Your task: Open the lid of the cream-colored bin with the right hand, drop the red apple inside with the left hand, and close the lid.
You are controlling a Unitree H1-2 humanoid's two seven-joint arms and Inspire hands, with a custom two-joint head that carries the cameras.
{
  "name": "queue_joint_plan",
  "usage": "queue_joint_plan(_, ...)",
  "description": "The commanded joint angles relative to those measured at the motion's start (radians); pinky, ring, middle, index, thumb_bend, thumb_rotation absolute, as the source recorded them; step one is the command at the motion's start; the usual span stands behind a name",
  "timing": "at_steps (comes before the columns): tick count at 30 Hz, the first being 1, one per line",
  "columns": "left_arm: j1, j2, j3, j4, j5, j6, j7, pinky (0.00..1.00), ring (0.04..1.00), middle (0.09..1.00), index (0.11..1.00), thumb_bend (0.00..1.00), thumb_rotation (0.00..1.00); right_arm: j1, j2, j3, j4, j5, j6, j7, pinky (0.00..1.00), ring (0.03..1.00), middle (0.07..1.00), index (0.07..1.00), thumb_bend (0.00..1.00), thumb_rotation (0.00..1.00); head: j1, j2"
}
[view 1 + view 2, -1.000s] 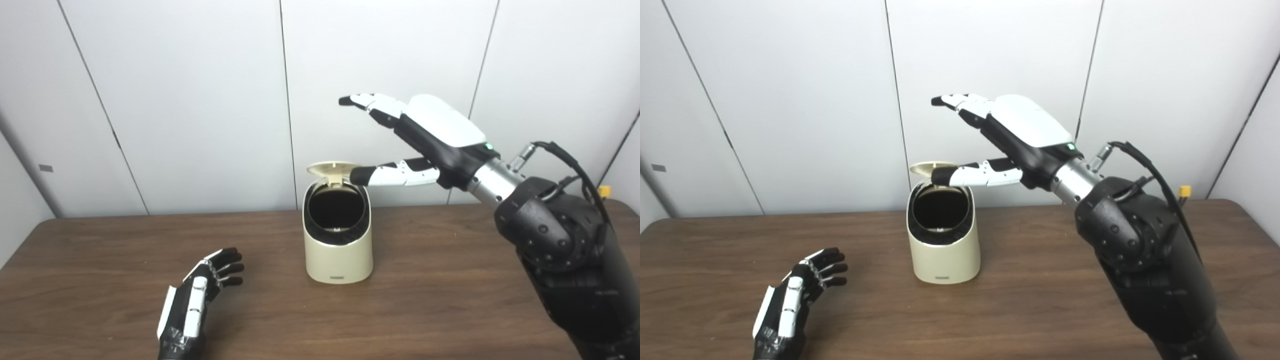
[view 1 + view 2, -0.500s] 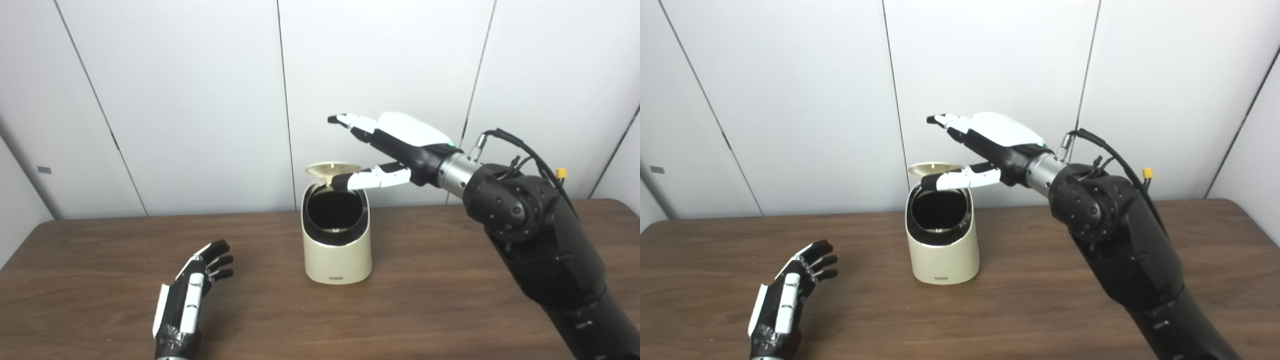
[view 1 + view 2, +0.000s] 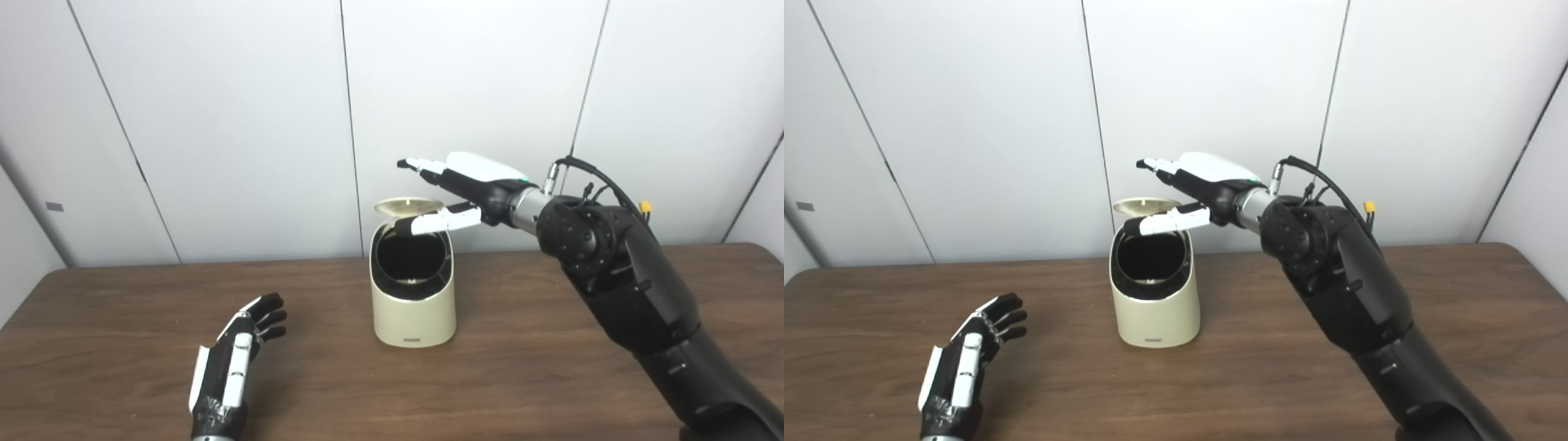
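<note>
Wooden table (image 3: 551, 367) underneath. Far left, left hand (image 3: 236, 361) resting low near the front edge, fingers spread and holding nothing, well apart from the bin. Centre, cream bin (image 3: 414, 288) standing upright, mouth dark and open, lid (image 3: 408, 206) tipped up flat at the back. No apple in sight. Right hand (image 3: 465, 187) reaching in above the bin, spread, empty, thumb (image 3: 438, 222) just under the lid's front edge, other fingers higher.

Cream bin (image 3: 413, 306) upright, lid (image 3: 407, 206) raised open.
</note>
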Motion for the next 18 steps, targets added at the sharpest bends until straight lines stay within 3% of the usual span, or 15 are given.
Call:
queue_joint_plan(1, 0.018, -0.006, -0.008, 0.017, 0.005, -0.026, 0.001, 0.73, 0.780, 0.808, 0.795, 0.43, 0.90, -0.067, -0.001, -0.002, -0.014, 0.001, -0.006, -0.015, 0.92, 1.000, 0.988, 0.969, 0.77, 0.92, -0.002, 0.003)
queue_joint_plan(7, 0.024, -0.004, -0.016, -0.002, 0.008, -0.026, -0.007, 0.72, 0.773, 0.800, 0.788, 0.40, 0.89, -0.043, -0.017, 0.019, -0.095, -0.024, 0.026, 0.020, 0.87, 0.999, 0.947, 0.932, 0.81, 0.96, -0.002, 0.010)
queue_joint_plan(18, 0.031, -0.003, -0.029, -0.030, 0.013, -0.017, -0.006, 0.69, 0.759, 0.793, 0.779, 0.38, 0.87, 0.009, -0.039, 0.027, -0.271, -0.021, 0.024, 0.076, 0.96, 0.987, 0.927, 0.923, 0.85, 1.00, -0.002, 0.017)
